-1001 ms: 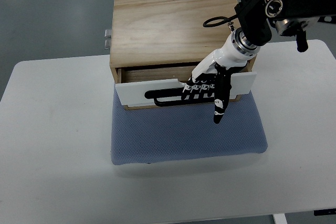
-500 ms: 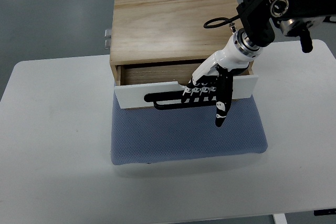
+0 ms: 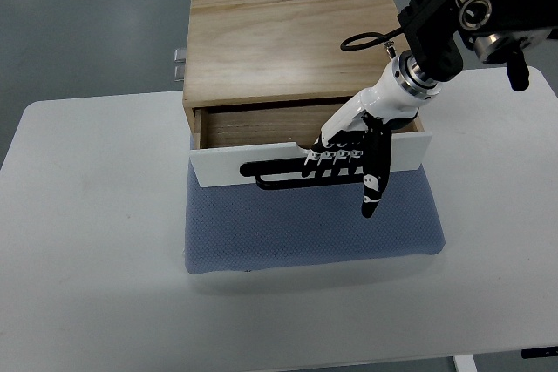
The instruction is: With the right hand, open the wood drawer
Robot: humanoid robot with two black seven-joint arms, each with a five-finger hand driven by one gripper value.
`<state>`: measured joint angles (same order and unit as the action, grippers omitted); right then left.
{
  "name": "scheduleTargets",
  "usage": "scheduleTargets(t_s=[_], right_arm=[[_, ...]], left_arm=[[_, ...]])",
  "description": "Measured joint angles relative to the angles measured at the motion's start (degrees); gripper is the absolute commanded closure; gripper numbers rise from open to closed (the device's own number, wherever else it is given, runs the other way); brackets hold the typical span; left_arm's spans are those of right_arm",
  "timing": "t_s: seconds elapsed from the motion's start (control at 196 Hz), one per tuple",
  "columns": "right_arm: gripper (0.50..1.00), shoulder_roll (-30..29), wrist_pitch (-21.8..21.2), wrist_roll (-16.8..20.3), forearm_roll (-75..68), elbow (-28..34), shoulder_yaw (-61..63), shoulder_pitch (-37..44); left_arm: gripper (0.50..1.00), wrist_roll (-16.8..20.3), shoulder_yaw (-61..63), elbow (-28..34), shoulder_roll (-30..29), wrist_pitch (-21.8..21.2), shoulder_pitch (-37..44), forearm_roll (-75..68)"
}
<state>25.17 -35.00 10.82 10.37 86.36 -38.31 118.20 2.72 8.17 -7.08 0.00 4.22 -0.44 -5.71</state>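
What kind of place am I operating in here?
Probably a lab or test workspace: a plain white table on a bare grey floor, holding only a wooden drawer box on a blue mat, with the right robot hand hooked on its handle.

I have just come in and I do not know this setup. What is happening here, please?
The robot's right hand is hooked over the black handle of the white-fronted drawer in a wooden box. The drawer is partly pulled out over a blue mat on the white table.
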Motion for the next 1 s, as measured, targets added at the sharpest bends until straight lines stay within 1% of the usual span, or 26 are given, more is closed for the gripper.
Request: scheduleTargets(t_s=[0.628, 1.001], right_arm=[[0.556, 1.9, 0.0, -0.3, -0.1, 0.5, 1.0, 1.9], [0.556, 5.9, 0.0, -0.3, -0.6, 0.5, 6.7, 3.5]], left_arm=[[0.500, 0.0, 0.0, 0.0, 0.0, 0.0, 0.0, 0.0], [0.500, 0.0, 0.0, 0.0, 0.0, 0.0, 0.0, 0.0]])
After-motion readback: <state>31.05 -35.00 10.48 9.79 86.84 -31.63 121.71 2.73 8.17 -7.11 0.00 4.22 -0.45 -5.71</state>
